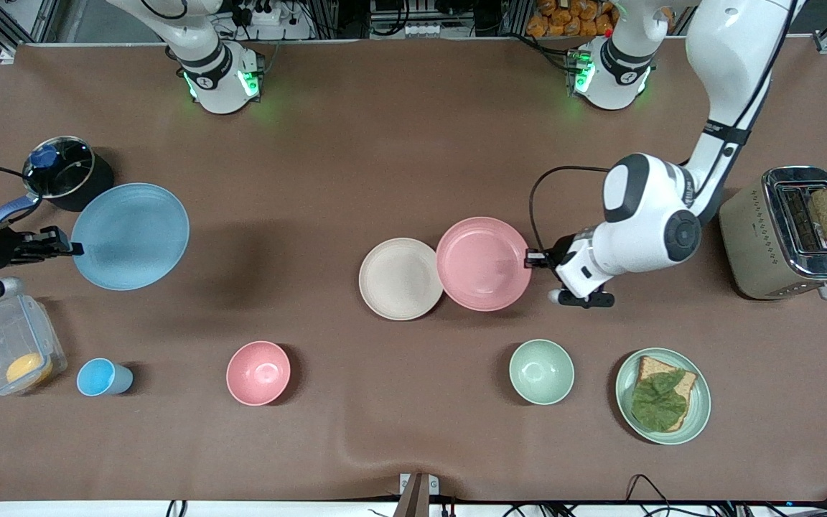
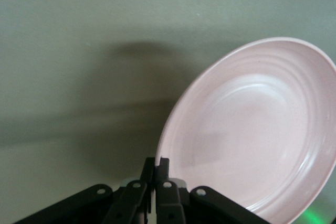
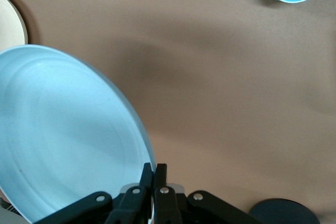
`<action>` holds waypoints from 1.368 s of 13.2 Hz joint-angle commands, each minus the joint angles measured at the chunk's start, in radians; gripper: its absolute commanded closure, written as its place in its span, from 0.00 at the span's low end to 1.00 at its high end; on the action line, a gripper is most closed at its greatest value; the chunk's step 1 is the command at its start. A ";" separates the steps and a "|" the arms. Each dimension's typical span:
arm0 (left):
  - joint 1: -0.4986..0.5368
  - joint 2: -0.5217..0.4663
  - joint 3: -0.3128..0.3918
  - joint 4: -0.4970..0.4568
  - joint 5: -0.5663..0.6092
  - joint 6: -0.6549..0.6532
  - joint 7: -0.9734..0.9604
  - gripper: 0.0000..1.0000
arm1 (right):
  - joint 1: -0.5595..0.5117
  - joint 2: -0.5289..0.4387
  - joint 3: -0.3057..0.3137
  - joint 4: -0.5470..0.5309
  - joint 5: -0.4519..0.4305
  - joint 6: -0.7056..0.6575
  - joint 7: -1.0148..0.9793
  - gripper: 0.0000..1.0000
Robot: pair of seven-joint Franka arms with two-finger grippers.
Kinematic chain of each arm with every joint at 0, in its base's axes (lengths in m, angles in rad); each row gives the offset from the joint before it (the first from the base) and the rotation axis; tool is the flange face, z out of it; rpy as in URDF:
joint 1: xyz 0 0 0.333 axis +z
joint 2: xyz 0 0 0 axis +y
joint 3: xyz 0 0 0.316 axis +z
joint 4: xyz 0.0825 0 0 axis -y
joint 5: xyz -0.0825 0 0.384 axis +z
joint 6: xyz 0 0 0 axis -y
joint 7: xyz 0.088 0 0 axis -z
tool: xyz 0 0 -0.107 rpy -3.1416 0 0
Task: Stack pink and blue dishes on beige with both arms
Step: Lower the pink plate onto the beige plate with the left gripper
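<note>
The light blue plate point(image 1: 130, 235) hangs tilted in the air over the right arm's end of the table, and its shadow falls on the mat beside it. My right gripper point(image 1: 72, 249) is shut on its rim, seen close in the right wrist view with the right gripper point(image 3: 156, 170) on the blue plate point(image 3: 63, 135). The pale pink plate point(image 1: 484, 263) is held up by my left gripper point(image 1: 530, 257), shut on its rim, and its edge overlaps the beige plate point(image 1: 400, 278) lying flat on the mat. In the left wrist view my left gripper point(image 2: 156, 163) pinches the pink plate point(image 2: 252, 129).
A lidded dark pot point(image 1: 65, 172), a clear box point(image 1: 11, 355) and a blue cup point(image 1: 101, 377) are at the right arm's end. A pink bowl point(image 1: 258, 373), a green bowl point(image 1: 541, 371) and a green plate with bread point(image 1: 663, 396) lie nearer the camera. A toaster point(image 1: 790, 230) stands at the left arm's end.
</note>
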 commanded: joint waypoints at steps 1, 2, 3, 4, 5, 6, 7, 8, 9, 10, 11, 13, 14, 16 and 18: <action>-0.067 0.026 0.005 0.021 -0.024 0.048 -0.083 1.00 | -0.021 -0.008 0.016 -0.003 -0.009 -0.011 -0.010 1.00; -0.099 0.029 0.005 0.021 -0.024 0.074 -0.125 1.00 | -0.023 -0.008 0.016 -0.003 -0.009 -0.011 -0.010 1.00; -0.122 0.041 0.005 0.021 -0.023 0.099 -0.160 1.00 | -0.021 -0.008 0.016 -0.003 -0.009 -0.011 -0.010 1.00; -0.140 0.051 0.005 0.021 -0.023 0.123 -0.191 1.00 | -0.023 -0.008 0.016 -0.003 -0.009 -0.011 -0.010 1.00; -0.156 0.064 0.005 0.021 -0.024 0.156 -0.217 1.00 | -0.023 -0.008 0.016 -0.003 -0.009 -0.011 -0.010 1.00; -0.182 0.084 0.005 0.021 -0.026 0.192 -0.240 1.00 | -0.023 -0.008 0.016 -0.003 -0.009 -0.011 -0.010 1.00; -0.196 0.106 0.005 0.023 -0.023 0.226 -0.252 1.00 | -0.023 -0.007 0.016 -0.003 -0.009 -0.011 -0.012 1.00; -0.206 0.129 0.005 0.024 -0.023 0.258 -0.254 1.00 | -0.023 -0.007 0.016 -0.003 -0.009 -0.011 -0.012 1.00; -0.213 0.144 0.005 0.030 -0.021 0.278 -0.257 1.00 | -0.023 -0.007 0.016 -0.003 -0.009 -0.011 -0.012 1.00; -0.232 0.153 0.008 0.030 -0.023 0.289 -0.275 1.00 | -0.025 -0.007 0.016 -0.003 -0.009 -0.011 -0.012 1.00; -0.255 0.154 0.011 0.030 -0.021 0.300 -0.298 1.00 | -0.028 -0.007 0.016 -0.004 -0.009 -0.011 -0.012 1.00; -0.286 0.167 0.014 0.038 -0.020 0.325 -0.335 1.00 | -0.029 -0.005 0.016 -0.004 -0.009 -0.011 -0.013 1.00; -0.304 0.178 0.016 0.041 -0.018 0.343 -0.347 1.00 | -0.029 -0.005 0.016 -0.006 -0.009 -0.011 -0.013 1.00; -0.308 0.189 0.016 0.041 -0.014 0.357 -0.354 1.00 | -0.031 -0.005 0.016 -0.006 -0.009 -0.011 -0.013 1.00; -0.306 0.192 0.031 0.041 -0.009 0.357 -0.349 1.00 | -0.034 -0.004 0.016 -0.007 -0.009 -0.011 -0.021 1.00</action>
